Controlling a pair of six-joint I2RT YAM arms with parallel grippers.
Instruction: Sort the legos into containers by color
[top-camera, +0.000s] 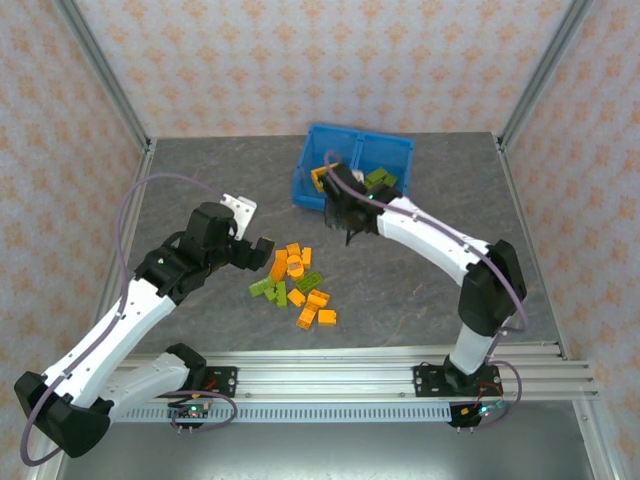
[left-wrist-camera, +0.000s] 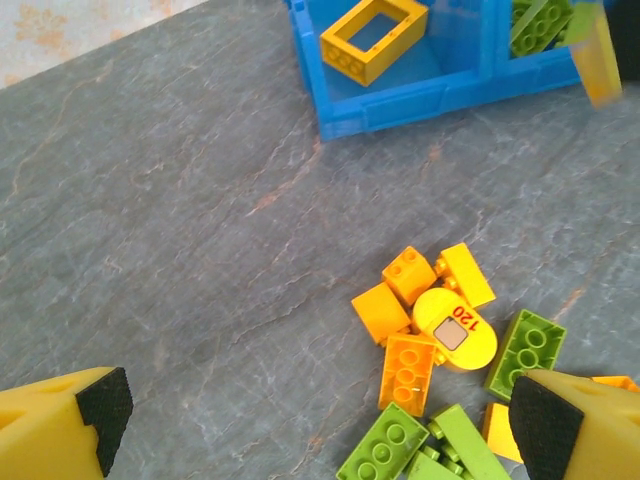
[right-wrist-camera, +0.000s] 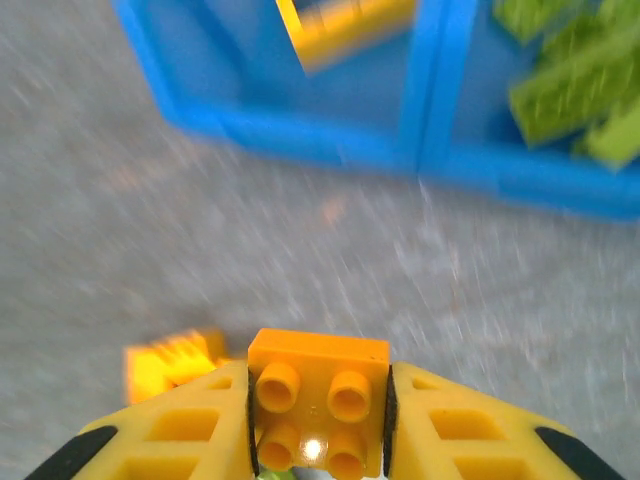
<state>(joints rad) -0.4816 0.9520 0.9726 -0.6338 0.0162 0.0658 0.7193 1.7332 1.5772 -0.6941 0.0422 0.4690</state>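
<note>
Grip: right hand (right-wrist-camera: 318, 420) pinches orange two-by-two brick (right-wrist-camera: 318, 385) near blue bin (right-wrist-camera: 300, 140) front wall — left hand (left-wrist-camera: 322, 412) spread above loose bricks (left-wrist-camera: 440, 330), farther from bin.

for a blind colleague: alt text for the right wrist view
The right gripper is shut on an orange brick, studs toward the camera, over the grey table. Ahead, the blue bin holds a yellow frame left and green bricks right.

text: "120" in red digits, turned sideways | on: yellow rounded brick (left-wrist-camera: 455, 330) in the mid-surface pile | other text: none legible
</note>
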